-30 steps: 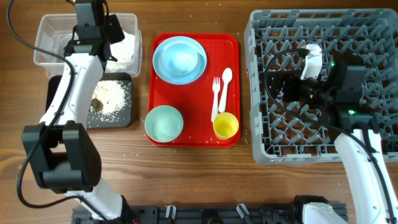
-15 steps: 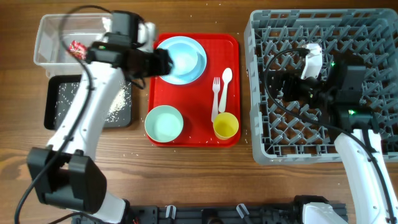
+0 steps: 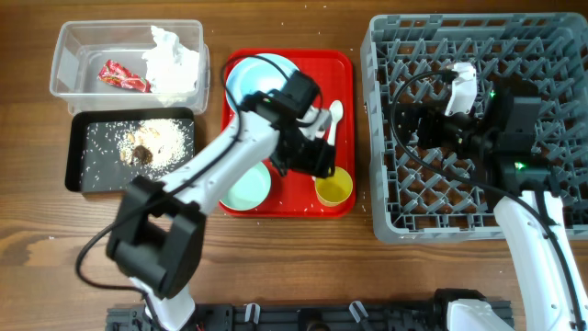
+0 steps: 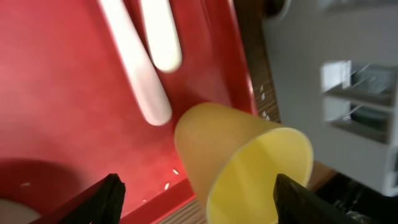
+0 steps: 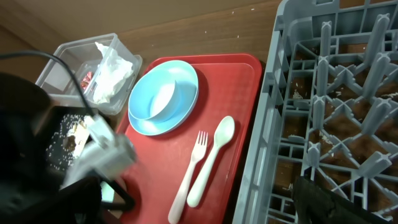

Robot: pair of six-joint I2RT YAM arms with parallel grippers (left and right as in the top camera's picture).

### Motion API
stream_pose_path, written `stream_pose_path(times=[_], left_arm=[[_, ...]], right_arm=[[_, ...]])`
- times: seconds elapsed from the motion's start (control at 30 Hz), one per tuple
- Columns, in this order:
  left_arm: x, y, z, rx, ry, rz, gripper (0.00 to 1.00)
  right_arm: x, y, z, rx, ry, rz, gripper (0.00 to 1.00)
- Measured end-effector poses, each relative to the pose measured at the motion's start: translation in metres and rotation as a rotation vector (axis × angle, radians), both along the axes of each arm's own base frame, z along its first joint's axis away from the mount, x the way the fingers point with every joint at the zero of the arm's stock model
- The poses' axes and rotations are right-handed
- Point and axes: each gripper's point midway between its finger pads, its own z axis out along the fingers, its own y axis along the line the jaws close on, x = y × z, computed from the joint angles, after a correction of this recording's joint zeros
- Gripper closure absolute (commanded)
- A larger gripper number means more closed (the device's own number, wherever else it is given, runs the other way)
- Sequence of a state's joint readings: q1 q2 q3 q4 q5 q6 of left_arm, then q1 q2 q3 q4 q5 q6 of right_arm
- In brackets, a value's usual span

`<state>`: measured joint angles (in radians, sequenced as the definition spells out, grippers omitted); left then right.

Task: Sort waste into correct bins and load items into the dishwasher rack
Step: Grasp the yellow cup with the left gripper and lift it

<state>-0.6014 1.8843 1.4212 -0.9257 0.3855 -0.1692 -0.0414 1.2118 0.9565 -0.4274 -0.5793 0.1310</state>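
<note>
The left pincer (image 4: pixel 198 190) is spread wide, with the yellow cup (image 4: pixel 249 168) between its fingers and not gripped. The cup stands in the near right corner of the red serving tray (image 3: pixel 289 198), just beside the white fork (image 5: pixel 186 180) and spoon (image 5: pixel 211 165). The right pincer (image 3: pixel 424 127) hangs over the grey dishwasher rack (image 3: pixel 395 211); its fingers are wide open. The napkin (image 3: pixel 172 60) and red wrapper (image 3: pixel 122 76) lie in the clear tub (image 3: pixel 78 41), and the food scraps (image 3: pixel 152 142) in the black tray (image 3: pixel 83 175).
</note>
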Motion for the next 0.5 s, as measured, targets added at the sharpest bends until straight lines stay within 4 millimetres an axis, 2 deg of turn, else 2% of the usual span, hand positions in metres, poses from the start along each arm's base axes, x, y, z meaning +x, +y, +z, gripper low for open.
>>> stream_pose_path(times=[0.07, 0.13, 0.27, 0.43, 0.5], left_arm=[[-0.009, -0.005, -0.013, 0.032, 0.021, -0.028, 0.38], [-0.017, -0.009, -0.023, 0.061, 0.038, -0.052, 0.52], [-0.020, -0.008, -0.032, 0.090, 0.048, -0.057, 0.94], [-0.020, -0.003, -0.034, 0.108, 0.056, -0.051, 0.96], [-0.020, 0.005, -0.034, 0.125, 0.074, -0.032, 0.96]], right_arm=[[0.000, 0.000, -0.001, 0.000, 0.003, 0.000, 0.00], [-0.001, 0.000, -0.001, 0.000, 0.008, 0.000, 0.00], [-0.002, 0.000, -0.002, 0.001, 0.014, 0.000, 0.00], [-0.003, 0.000, -0.003, 0.001, 0.020, 0.000, 0.00], [-0.004, 0.001, -0.004, 0.004, 0.023, 0.004, 0.00]])
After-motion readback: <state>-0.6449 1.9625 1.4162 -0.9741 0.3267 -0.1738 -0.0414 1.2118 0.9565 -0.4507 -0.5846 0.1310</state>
